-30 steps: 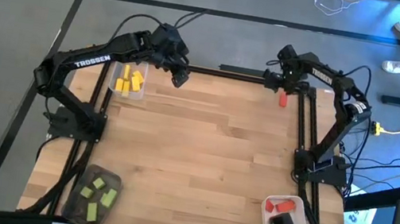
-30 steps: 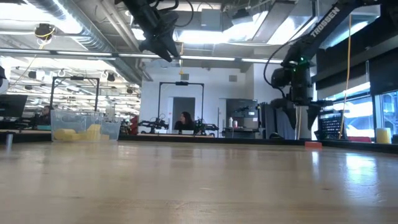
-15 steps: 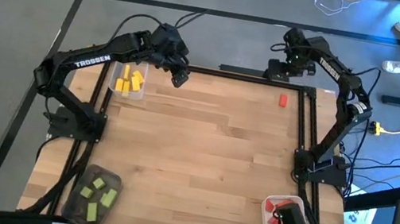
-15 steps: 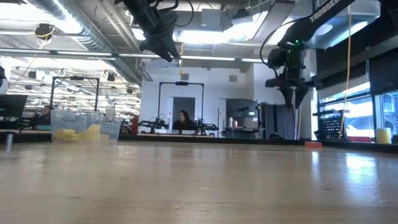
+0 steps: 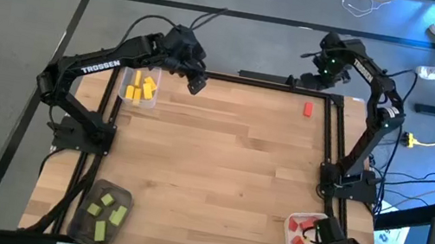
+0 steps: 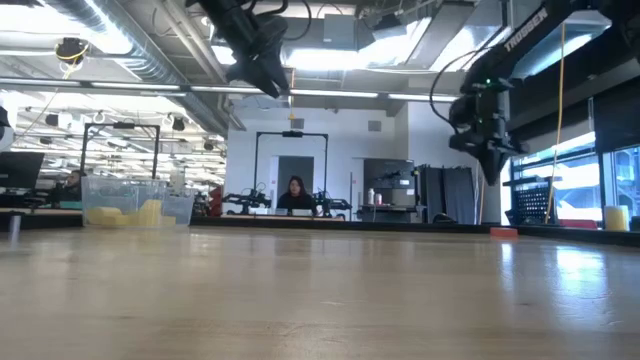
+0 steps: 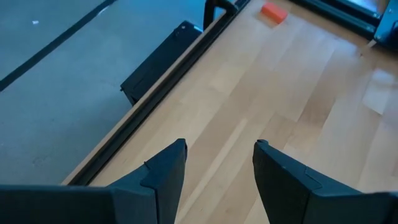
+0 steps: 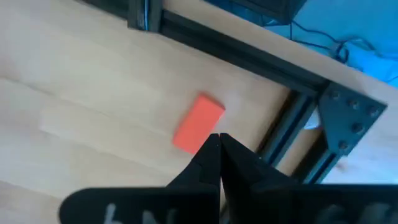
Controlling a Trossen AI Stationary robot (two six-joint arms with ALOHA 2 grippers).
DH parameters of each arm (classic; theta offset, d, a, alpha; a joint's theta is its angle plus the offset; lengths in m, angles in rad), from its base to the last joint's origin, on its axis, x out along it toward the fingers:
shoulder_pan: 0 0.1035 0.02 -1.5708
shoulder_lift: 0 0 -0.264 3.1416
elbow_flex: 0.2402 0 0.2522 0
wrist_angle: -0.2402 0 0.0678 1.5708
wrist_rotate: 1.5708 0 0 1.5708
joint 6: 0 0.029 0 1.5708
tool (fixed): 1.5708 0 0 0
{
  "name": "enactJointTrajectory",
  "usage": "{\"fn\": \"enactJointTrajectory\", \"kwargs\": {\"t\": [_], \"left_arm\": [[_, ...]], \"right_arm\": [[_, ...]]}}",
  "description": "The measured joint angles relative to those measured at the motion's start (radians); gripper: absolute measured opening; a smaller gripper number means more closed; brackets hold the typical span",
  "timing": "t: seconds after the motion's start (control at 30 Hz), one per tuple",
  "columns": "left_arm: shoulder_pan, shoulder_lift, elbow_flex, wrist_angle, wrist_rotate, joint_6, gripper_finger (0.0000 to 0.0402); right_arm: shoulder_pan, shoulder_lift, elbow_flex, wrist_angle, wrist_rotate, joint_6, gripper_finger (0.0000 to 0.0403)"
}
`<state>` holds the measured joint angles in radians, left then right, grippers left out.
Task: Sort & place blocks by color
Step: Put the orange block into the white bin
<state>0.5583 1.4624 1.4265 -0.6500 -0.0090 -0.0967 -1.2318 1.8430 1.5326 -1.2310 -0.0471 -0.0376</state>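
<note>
Blocks sorted mostly: yellow blocks [image 5: 140, 89] in clear tray [image 5: 124, 95] at far left, green blocks [image 5: 105, 213] in dark tray [image 5: 85, 222] at near left. My left gripper [image 5: 195, 83] hangs just beside clear tray, fingers [image 7: 163, 177] apart, nothing between. Lone red block [image 5: 308, 109] lies on table [image 5: 219, 166] near far right corner. My right gripper [image 5: 310, 78] raised beyond it, fingers [image 8: 211, 158] pressed together, empty. More red blocks [image 5: 303, 226] in white tray [image 5: 293, 219], near right.
</note>
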Motion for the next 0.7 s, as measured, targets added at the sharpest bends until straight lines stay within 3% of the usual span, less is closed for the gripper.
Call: {"fn": "enactJointTrajectory", "kwargs": {"t": [0.2,0.7], "left_arm": [[0.0,0.0,0.0,0.036,0.0,-0.001,0.0176],[0.001,0.0,0.0,0.039,0.0,-0.005,0.0176]], "right_arm": [[0.014,0.103,0.038,-0.018,0.022,-0.119,0.0002],[0.033,0.397,0.26,-0.326,0.092,-0.183,0.0]]}}
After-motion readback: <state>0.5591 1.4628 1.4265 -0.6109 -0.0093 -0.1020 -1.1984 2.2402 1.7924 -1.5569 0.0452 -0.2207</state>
